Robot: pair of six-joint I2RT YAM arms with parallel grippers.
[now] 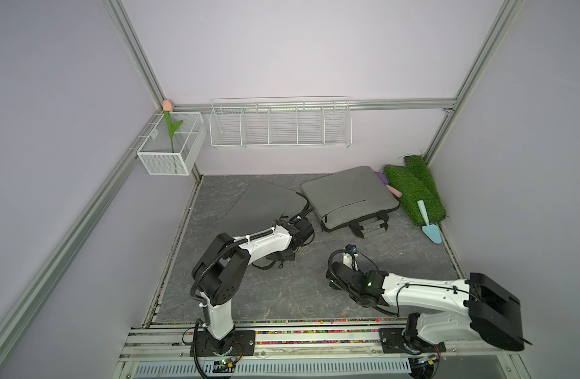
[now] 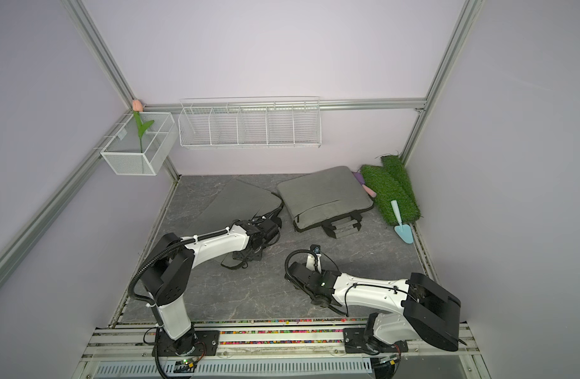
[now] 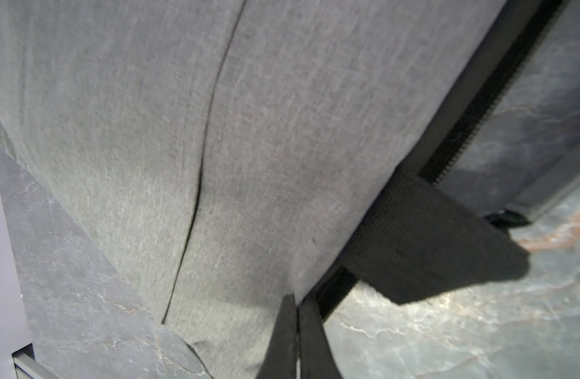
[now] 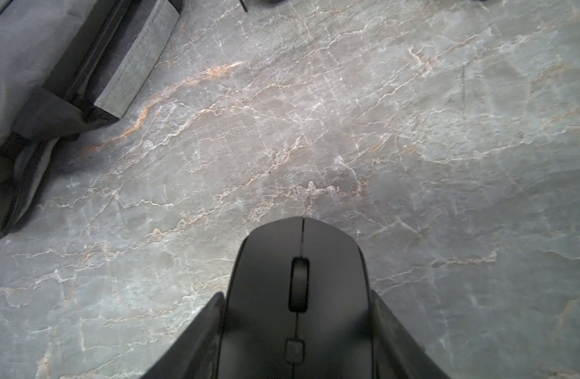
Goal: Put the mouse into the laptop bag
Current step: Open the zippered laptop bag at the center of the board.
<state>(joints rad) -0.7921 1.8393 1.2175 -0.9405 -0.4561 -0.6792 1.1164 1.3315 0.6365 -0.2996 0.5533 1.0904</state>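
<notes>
Because the left end effector (image 3: 297, 315) is pressed shut at the zipper edge of the laptop bag (image 2: 239, 200), left of centre in a top view, the mouth may open too little and the mouse (image 4: 300, 262) could catch there. Black and smooth, with a scroll wheel, the mouse is clamped in the right end effector (image 4: 296, 297), below centre in both top views.

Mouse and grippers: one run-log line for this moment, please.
right gripper: shut on mouse | left gripper: shut at laptop bag edge | mouse: outside bag

Black mouse (image 4: 298, 295), gripped, apart from the grey laptop bag (image 1: 264, 203)
</notes>
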